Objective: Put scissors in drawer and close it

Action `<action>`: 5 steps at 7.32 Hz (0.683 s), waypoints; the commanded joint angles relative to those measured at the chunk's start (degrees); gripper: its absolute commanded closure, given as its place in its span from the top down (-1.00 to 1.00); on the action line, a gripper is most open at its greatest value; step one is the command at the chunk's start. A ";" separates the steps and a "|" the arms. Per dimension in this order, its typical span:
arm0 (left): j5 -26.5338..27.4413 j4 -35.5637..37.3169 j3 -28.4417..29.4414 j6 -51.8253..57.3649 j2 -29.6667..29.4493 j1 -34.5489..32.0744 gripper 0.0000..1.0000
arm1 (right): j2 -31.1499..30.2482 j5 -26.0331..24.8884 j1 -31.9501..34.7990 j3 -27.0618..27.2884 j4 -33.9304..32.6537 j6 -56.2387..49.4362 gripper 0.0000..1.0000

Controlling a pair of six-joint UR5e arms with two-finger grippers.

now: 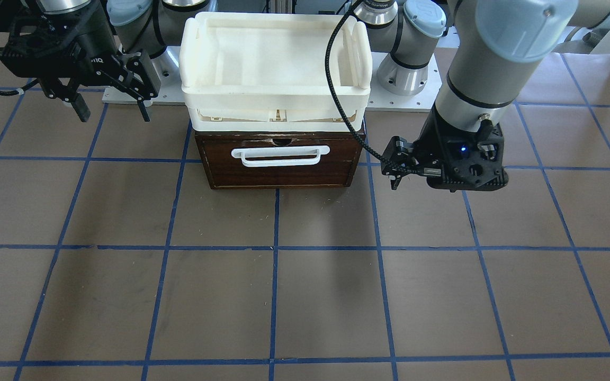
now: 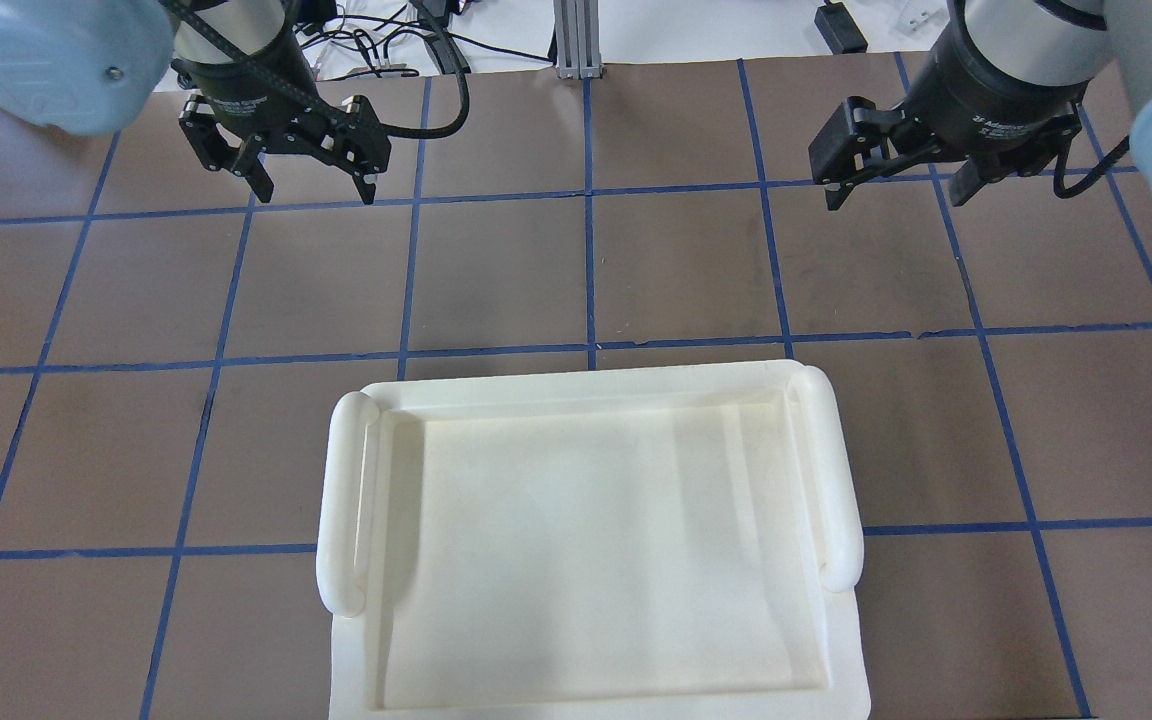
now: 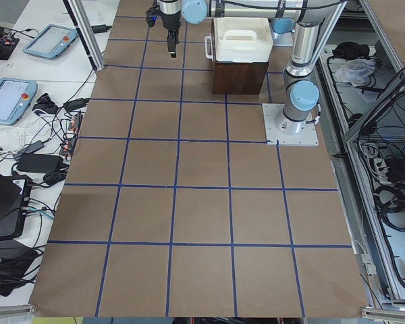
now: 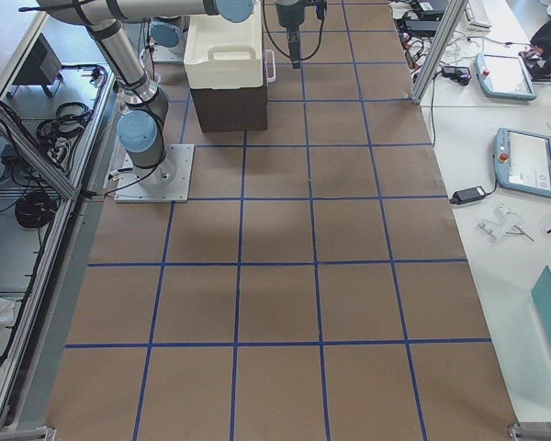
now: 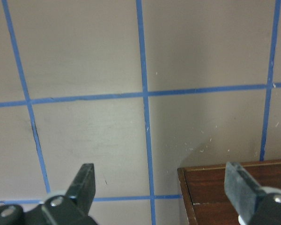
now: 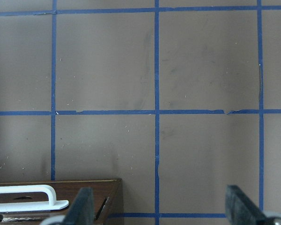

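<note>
Left fingers (image 2: 254,175): spread wide, holding nothing, hanging above the counter (image 1: 337,291) at about eleven o'clock from the tray (image 2: 346,520) in the overhead view.

Right fingers (image 2: 833,185): also spread wide and empty, at about one o'clock from the tray.

Drawer (image 1: 278,172): dark brown front with a white bar handle (image 1: 281,155), directly under the tray. The front looks pushed fully home. Neither pair of fingers touches it. The left pair is just off its corner at three o'clock in the front view, and the right pair is well apart at ten o'clock.

Scissors: not visible in any view. They are probably inside the shut drawer, though this cannot be confirmed.

Handling, judged:
- Scissors: light and rigid, with slick metal blades. Best pinched across the closed blades near the pivot, or at the thicker handle loops.
- Drawer: stiff wood on a sliding fit. The bar handle is for pulling, and a flat push on the front panel closes it.
- The task appears complete.
</note>
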 commanded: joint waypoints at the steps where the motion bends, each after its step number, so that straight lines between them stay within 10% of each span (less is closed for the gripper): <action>1: -0.22 4.28 -0.02 -0.72 2.77 0.52 1.00 | 0.00 0.01 0.00 0.00 0.00 0.00 1.00; 5: -2.07 -0.29 -2.56 -0.02 7.70 -0.36 1.00 | 0.00 -0.25 0.00 0.00 0.09 0.00 1.00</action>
